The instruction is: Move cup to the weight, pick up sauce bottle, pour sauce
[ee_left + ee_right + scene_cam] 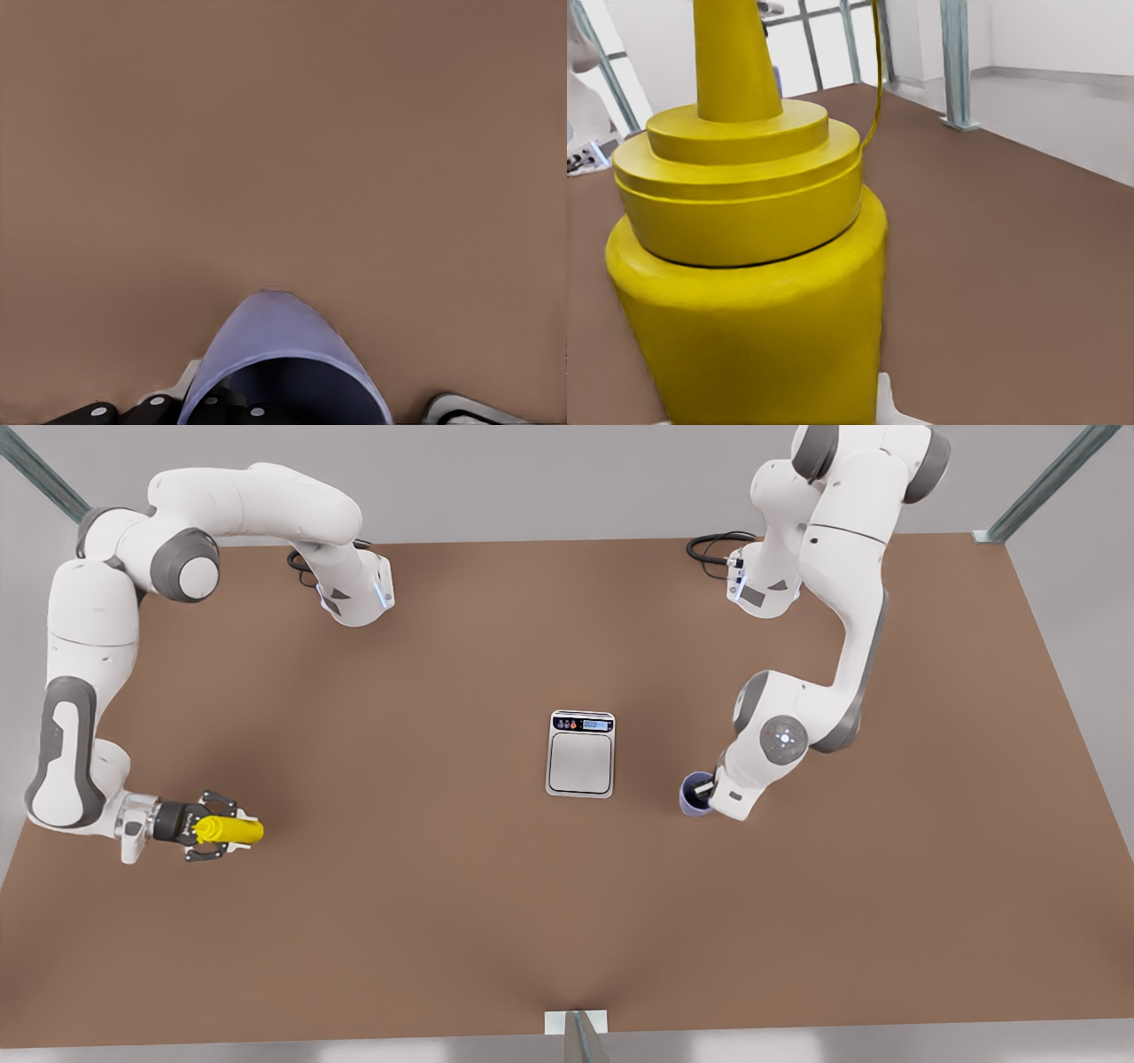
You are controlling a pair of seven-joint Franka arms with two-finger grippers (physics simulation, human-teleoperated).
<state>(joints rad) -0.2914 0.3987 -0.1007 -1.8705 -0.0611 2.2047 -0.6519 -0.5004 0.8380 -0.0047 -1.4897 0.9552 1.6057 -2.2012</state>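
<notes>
1. Front view. The weight (580,753), a small flat silver-grey rectangular scale with a dark display strip along its far edge, is taken as the landmark; it lies near the middle of the brown table (443,921).
   - The cup (695,794), a small lavender-purple handleless tumbler, is found near the scale on the front view's right, apart from it and not on the platform.
   - The left gripper (704,790) is seen at the cup's mouth, one light finger appearing to reach inside the rim. Whether the wall is clamped cannot be told.
   - The sauce bottle (232,831), a small bright yellow cylindrical squeeze bottle, is found well apart from the scale on the front view's left, with the right gripper (211,835) and its black fingers set either side of its base end. A grasp is judged established.

2. Left wrist view. The cup (282,354) is shown close under the camera, rim towards it, with dark finger parts beside it. Contact is not resolved here.

3. Right wrist view. The sauce bottle (744,266) is shown with stepped cap and tapering nozzle pointing up.

4. Handling judgement.
   - The cup is judged light, rigid and smooth; a rim pinch may slip or tilt it, so level carriage is advised.
   - The bottle is judged light with a yielding body. It is best held low on the cylinder, moderately, lest sauce be squeezed out early.
</notes>
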